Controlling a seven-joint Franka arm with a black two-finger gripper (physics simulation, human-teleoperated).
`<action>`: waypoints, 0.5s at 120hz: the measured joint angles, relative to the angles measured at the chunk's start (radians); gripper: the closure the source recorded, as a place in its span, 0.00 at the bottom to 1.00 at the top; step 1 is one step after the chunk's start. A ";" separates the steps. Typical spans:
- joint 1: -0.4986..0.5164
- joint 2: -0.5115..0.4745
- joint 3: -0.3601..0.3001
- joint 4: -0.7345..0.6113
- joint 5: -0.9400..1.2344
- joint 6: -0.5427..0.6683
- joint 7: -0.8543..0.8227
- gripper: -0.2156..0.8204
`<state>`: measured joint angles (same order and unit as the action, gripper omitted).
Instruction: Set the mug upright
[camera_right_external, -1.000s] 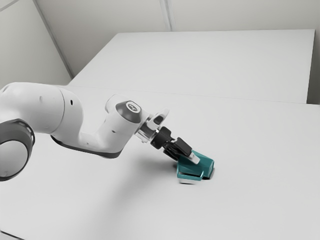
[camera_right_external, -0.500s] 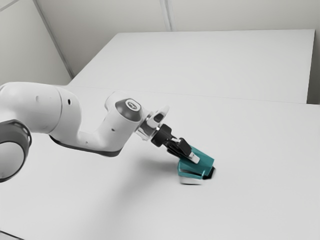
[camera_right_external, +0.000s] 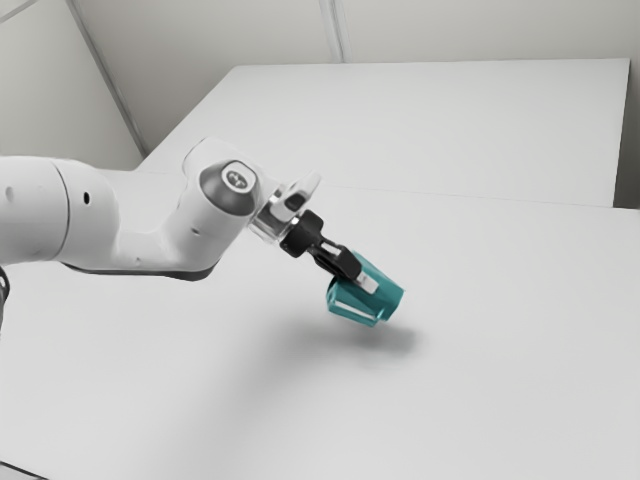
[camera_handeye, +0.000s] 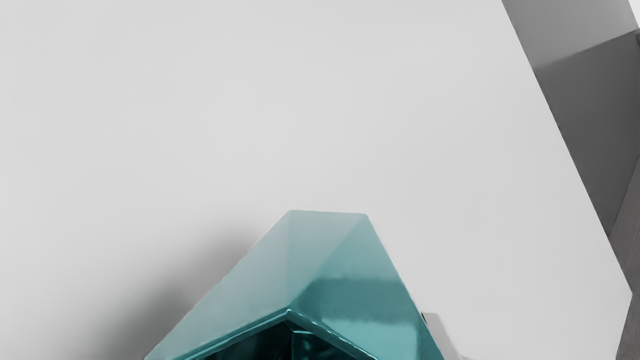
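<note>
One teal, faceted mug (camera_right_external: 388, 297), tilted, pinched in black jaws (camera_right_external: 367, 281). Held above the bench (camera_right_external: 520, 330), apart from it. One soft shadow (camera_right_external: 400, 341), cast on the bench.

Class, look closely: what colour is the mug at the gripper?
The mug is teal, a blue-green, and this shows best in the wrist view.

Ok so your claw (camera_right_external: 364, 281) is black, with a pale grey fingertip (camera_right_external: 369, 285) against the mug (camera_right_external: 380, 301). That mug's a glossy teal, facets going from milky blue-green to deeper teal, and inside it's almost black. Behind the claw your arm (camera_right_external: 140, 240) is white with dark grey trim. The table (camera_right_external: 500, 330) below the claw is light grey, its shadow patch (camera_right_external: 390, 341) a darker grey.
</note>
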<state>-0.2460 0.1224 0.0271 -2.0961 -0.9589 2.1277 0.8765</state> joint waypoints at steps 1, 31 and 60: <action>0.002 -0.003 0.000 0.001 0.011 0.000 -0.002 0.95; 0.025 -0.042 0.011 0.063 0.373 -0.029 -0.081 0.95; 0.051 -0.057 0.013 0.111 0.675 -0.093 -0.178 0.94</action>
<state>-0.1951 0.0653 0.0403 -1.9847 -0.2838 2.0350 0.6990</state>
